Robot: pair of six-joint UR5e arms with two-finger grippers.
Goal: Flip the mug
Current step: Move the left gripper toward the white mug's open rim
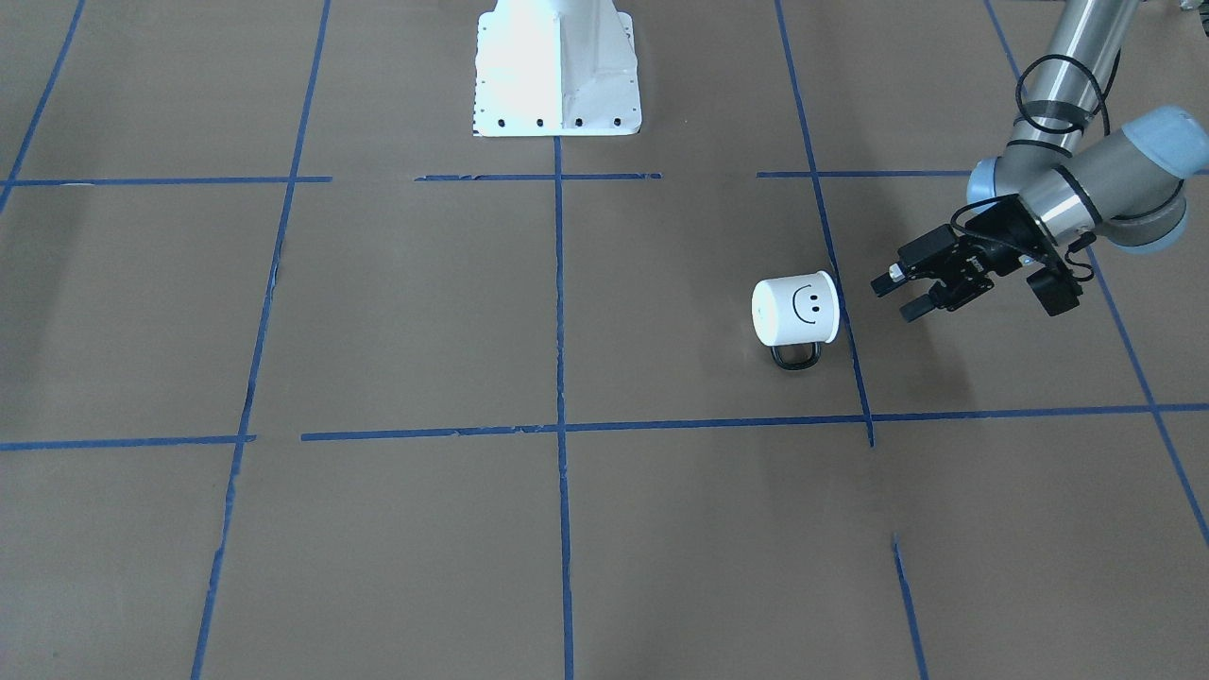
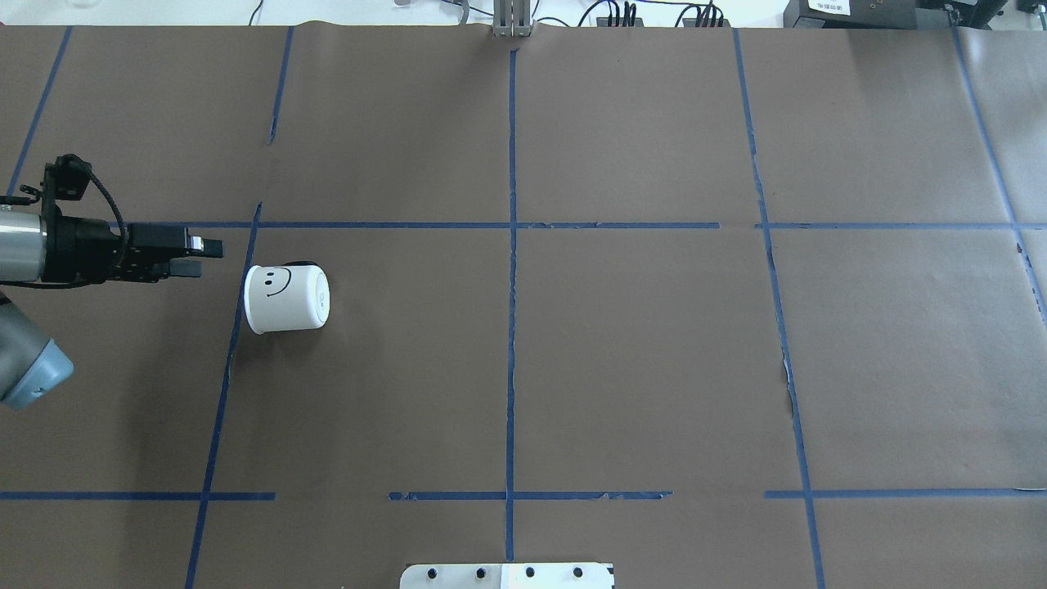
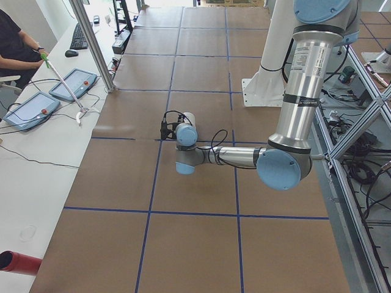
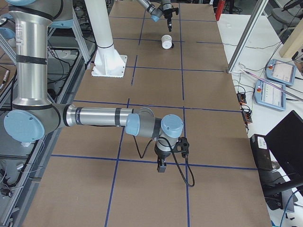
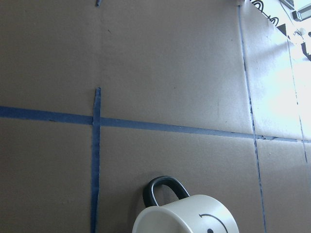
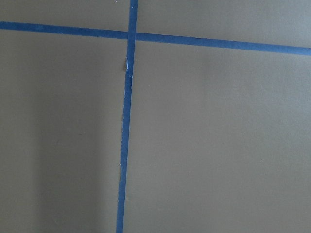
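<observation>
The white mug (image 1: pixel 795 310) with a black smiley face lies on its side on the brown table. Its black handle (image 1: pixel 793 357) points toward the operators' side. In the overhead view the mug (image 2: pixel 286 298) has its closed base facing the table's middle and its rim facing my left gripper (image 2: pixel 204 256). The left gripper (image 1: pixel 899 295) is open and empty, a short way from the rim, not touching it. The left wrist view shows the mug (image 5: pixel 187 216) at the bottom edge. My right gripper (image 4: pixel 161 165) hangs low over bare table far from the mug; I cannot tell whether it is open.
Blue tape lines (image 2: pixel 512 245) divide the table into squares. The white robot base (image 1: pixel 557 71) stands at the robot-side edge. An operator (image 3: pixel 15 46) sits at a side desk with tablets (image 3: pixel 73 84) beyond the table's far edge.
</observation>
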